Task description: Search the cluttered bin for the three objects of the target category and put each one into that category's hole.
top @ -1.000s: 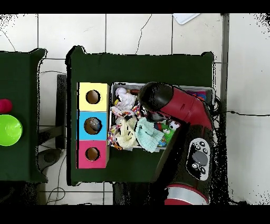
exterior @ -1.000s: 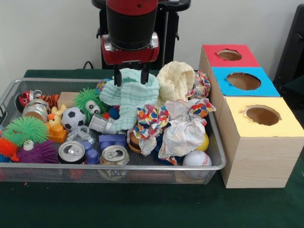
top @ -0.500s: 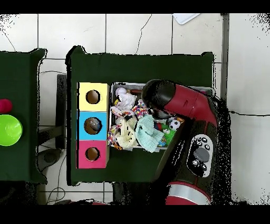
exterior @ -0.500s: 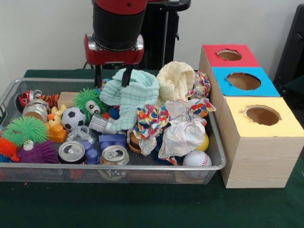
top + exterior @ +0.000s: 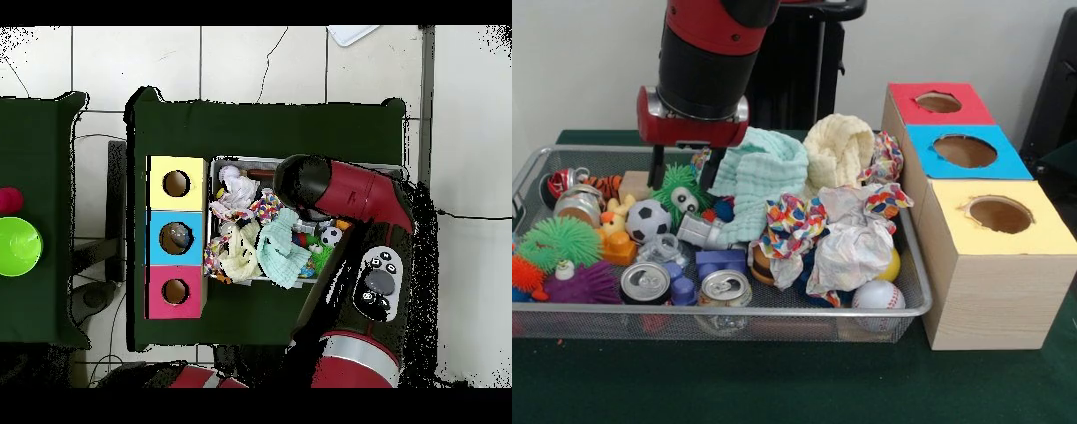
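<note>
The silver wire mesh bin [image 5: 547,157] holds a heap of toys, cans and cloths; it also shows in the overhead view [image 5: 385,168]. One clear crushed plastic bottle [image 5: 662,249] lies near the bin's front left, behind a silver can [image 5: 645,283]. The other bottles are hidden. My gripper [image 5: 682,170] is open and empty. Its fingers [image 5: 656,168] are high above the bin, nearer its front than a green fuzzy toy with eyes [image 5: 680,193]. In the overhead view the red arm [image 5: 345,195] hides the gripper.
Three boxes stand beside the bin with a red hole [image 5: 938,102], a blue hole [image 5: 965,150] and a yellow hole [image 5: 999,215]. A mint cloth [image 5: 764,172], a cream cloth [image 5: 839,150], crumpled paper [image 5: 852,243], a second can [image 5: 724,290], a soccer ball [image 5: 647,219] and a baseball [image 5: 877,295] crowd the bin.
The gripper has moved to the picture's left in the front view, from in front of the mint cloth to in front of the green fuzzy toy. It stays open. Nothing in the bin has moved.
</note>
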Tool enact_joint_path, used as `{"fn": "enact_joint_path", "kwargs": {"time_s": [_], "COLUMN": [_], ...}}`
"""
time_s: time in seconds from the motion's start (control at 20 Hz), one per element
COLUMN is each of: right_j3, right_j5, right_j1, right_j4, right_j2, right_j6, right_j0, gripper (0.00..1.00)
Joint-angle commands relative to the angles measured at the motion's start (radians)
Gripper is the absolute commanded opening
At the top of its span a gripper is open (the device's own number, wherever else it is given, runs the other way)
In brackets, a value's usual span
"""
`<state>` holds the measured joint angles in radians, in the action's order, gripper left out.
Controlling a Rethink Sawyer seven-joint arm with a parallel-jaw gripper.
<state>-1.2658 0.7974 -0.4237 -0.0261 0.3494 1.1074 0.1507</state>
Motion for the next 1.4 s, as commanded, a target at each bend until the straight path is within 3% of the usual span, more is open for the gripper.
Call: {"fn": "enact_joint_path", "kwargs": {"time_s": [0.05, 0.65, 1.4], "right_j3": [-0.03, -0.041, -0.133], "right_j5": [-0.093, -0.182, -0.26], "right_j1": [0.072, 0.129, 0.154], "right_j4": [0.058, 0.028, -0.037], "right_j2": [-0.063, -0.093, -0.116], "right_j6": [0.144, 0.172, 0.267], "right_j0": [0.038, 0.069, 0.078], "gripper": [1.0, 1.0, 1.0]}}
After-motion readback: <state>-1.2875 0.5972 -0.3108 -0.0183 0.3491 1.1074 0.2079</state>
